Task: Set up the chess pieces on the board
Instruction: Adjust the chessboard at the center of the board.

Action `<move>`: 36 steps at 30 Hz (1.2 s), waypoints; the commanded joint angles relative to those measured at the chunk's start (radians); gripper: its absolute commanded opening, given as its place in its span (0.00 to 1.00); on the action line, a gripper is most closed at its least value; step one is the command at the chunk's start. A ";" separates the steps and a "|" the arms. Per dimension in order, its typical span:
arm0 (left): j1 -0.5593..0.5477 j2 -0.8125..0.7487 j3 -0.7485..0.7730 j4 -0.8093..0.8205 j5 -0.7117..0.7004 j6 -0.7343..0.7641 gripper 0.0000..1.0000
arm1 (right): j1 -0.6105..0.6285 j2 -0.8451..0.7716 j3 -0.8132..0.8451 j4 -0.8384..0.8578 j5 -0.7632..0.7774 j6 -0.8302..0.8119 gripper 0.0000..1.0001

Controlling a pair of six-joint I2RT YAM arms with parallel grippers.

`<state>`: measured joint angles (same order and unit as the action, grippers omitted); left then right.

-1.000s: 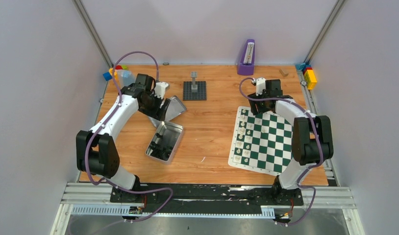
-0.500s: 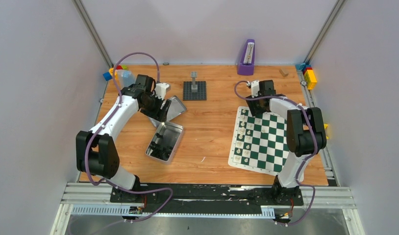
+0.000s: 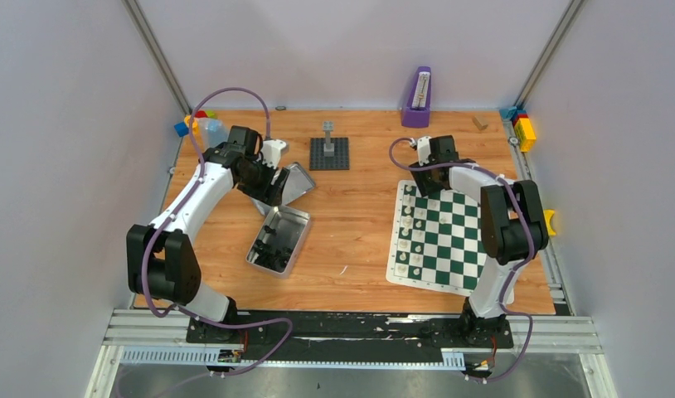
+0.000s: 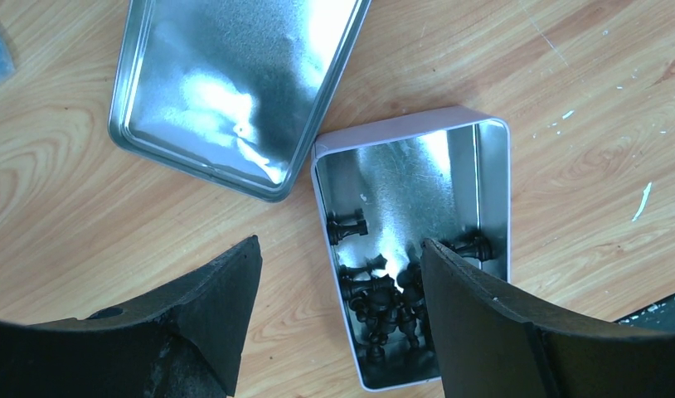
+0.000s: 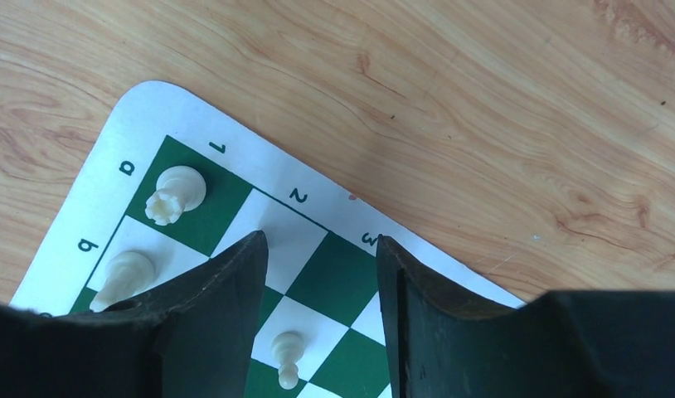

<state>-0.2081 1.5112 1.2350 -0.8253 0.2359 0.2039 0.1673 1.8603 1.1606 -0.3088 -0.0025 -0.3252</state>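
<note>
Seen from above, the wooden tabletop is closed in by pale walls on three sides. A wide strip of bare wood lies between the open tin on the left and the board on the right. The board lies a little turned, with its near edge close to the front edge of the tabletop. Cream chess pieces stand along its left columns. The left pincer hangs beside the lid. The right pincer hangs over the far left corner of the board. A grey brick tower and a purple holder stand at the back, apart from both arms.

In the left wrist view the fingers are spread wide, released. Below them the tin holds a heap of black pieces at one end. The lid lies just beside it, hollow side up.

In the right wrist view the fingers are parted and grip nothing. A cream rook stands on the green corner square, and a pawn shows in the gap. Beyond the white border is plain wood.
</note>
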 commanded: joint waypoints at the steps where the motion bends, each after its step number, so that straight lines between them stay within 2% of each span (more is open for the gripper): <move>1: 0.004 -0.042 -0.001 0.021 0.046 0.024 0.79 | 0.022 0.033 0.025 -0.018 -0.025 0.041 0.52; 13: -0.027 -0.071 0.005 0.087 0.231 0.071 0.86 | 0.070 0.060 0.087 -0.054 -0.052 0.071 0.53; 18: -0.098 -0.094 -0.043 0.207 0.302 0.108 0.91 | 0.064 0.036 0.106 -0.062 -0.017 0.068 0.59; 24: -0.237 -0.053 -0.052 0.364 0.412 0.107 0.94 | 0.010 -0.039 0.164 -0.112 -0.065 0.107 0.63; 28: -0.327 0.033 -0.024 0.502 0.503 0.004 0.94 | -0.035 -0.109 0.176 -0.138 -0.103 0.126 0.64; 30: -0.360 0.092 -0.010 0.580 0.558 -0.095 0.94 | -0.064 -0.147 0.167 -0.149 -0.123 0.136 0.64; 36: -0.415 0.304 0.023 0.900 0.699 -0.516 0.91 | -0.157 -0.275 0.076 -0.158 -0.198 0.158 0.64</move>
<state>-0.6052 1.7256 1.2194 -0.2127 0.7948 0.0017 0.0532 1.6798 1.2816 -0.4515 -0.1307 -0.2050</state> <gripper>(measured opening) 0.920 0.637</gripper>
